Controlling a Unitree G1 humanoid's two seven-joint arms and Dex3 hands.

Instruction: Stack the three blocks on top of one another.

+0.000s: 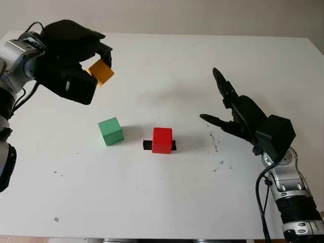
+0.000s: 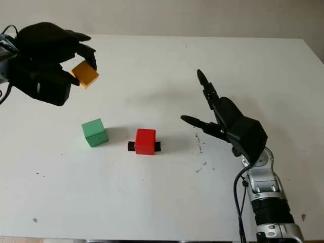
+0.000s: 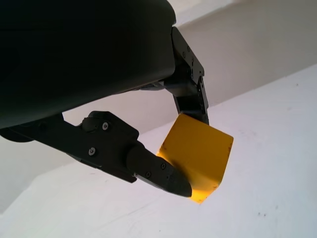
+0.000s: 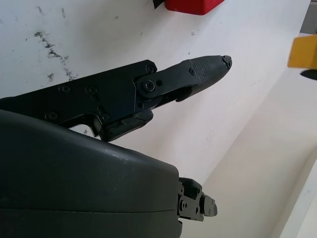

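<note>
Gripping the yellow cube block, my left hand hovers beyond the green cube block; red cube block beside it on the white table; right hand open, holding nothing.

A white table is carrying a green block and, just to its right, a red block. The red one is sitting on a black strip, and dark specks are lying further right.
</note>
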